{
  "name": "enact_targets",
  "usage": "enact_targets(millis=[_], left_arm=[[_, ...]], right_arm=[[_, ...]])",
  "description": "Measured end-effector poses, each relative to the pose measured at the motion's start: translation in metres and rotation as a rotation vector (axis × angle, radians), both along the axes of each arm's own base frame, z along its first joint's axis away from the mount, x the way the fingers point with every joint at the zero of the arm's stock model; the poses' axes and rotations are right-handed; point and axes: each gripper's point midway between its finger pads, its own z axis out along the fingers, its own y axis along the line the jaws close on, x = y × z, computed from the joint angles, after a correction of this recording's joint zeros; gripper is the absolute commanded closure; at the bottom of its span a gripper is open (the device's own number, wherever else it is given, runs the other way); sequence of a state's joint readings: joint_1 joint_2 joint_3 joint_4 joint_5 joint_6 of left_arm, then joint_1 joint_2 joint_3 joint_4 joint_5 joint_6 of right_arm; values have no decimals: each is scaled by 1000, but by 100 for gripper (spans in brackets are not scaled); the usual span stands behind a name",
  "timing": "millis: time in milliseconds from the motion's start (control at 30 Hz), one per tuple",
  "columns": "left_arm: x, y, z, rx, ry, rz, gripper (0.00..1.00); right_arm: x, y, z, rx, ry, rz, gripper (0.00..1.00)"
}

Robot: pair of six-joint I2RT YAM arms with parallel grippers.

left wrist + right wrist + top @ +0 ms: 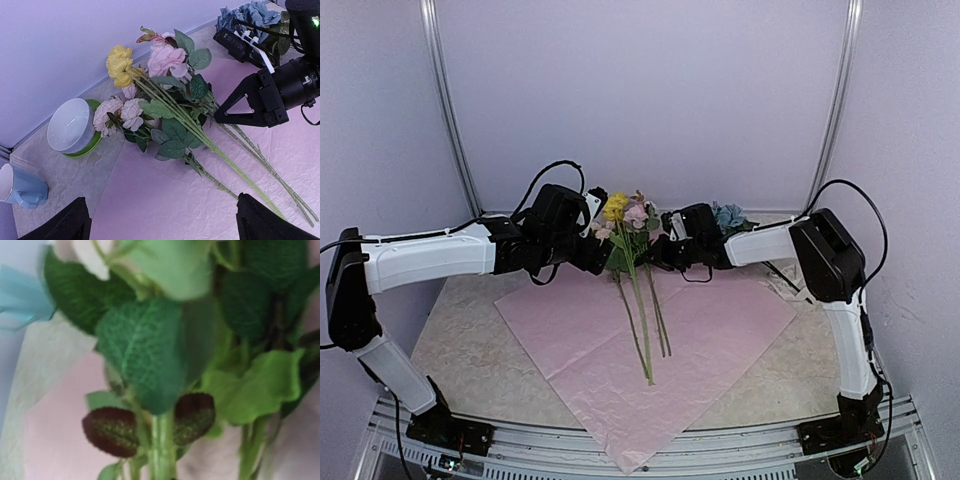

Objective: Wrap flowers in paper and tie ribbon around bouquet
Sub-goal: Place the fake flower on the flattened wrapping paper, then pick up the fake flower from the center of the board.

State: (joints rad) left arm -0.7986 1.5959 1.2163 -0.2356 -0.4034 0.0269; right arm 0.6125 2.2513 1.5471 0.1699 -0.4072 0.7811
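So: flowers (170,115) lie on pink paper (720,320), heads far, stems near. Placing step, no wrap yet. L claw (161,202) hangs wide open above them. R claw (220,117) closed, tips at stems, can't tell if pinching 1. Next: pick up blue flowers at right.

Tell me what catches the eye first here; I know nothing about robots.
A bunch of pink and yellow flowers lies in the middle, its stems across a big pink paper. The right fingers are shut, with their tips at the stems. The left fingers hover spread wide above the bunch.
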Motion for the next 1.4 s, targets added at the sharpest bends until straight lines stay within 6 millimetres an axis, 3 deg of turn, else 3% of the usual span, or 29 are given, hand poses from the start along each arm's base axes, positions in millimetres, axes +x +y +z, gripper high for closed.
enact_targets(millis=[133,267,333,433,567,667,733,800,867,933,1067,1167,1233,1400], left_arm=[[0,0,0,0,0,0,1],[-1,-1,0,-3,3,-6,1],[-2,-4,-1,-16,14,-21,1],[-1,-6,-5,-61,49,-38,1],[10,4,-11,-153,115,-17,1],[28,24,-19,-229,172,51,1],[38,40,-23,-268,197,103,1],[47,58,-24,-301,210,169,1],[54,73,-22,-324,202,227,1],[56,82,-14,-337,177,267,1],[45,83,17,-365,100,273,1],[34,74,39,-370,41,256,1],[28,66,44,-345,13,246,1],[14,43,34,-243,-4,206,1]], right_arm=[[10,1,-5,-20,-6,-27,64],[17,-1,4,-47,-54,-39,58],[16,-6,13,-84,-90,-36,56],[13,-15,42,-148,-188,-10,48],[15,-52,95,-297,-336,-32,39],[27,-112,116,-447,-374,-115,29],[40,-172,109,-558,-336,-194,20],[47,-233,83,-664,-248,-248,21],[44,-286,50,-756,-135,-276,30],[34,-317,19,-838,-32,-265,42],[21,-330,-23,-936,78,-200,49],[17,-331,-44,-968,116,-150,56],[18,-331,-48,-981,119,-135,63],[38,-337,-46,-1041,79,-139,67]])
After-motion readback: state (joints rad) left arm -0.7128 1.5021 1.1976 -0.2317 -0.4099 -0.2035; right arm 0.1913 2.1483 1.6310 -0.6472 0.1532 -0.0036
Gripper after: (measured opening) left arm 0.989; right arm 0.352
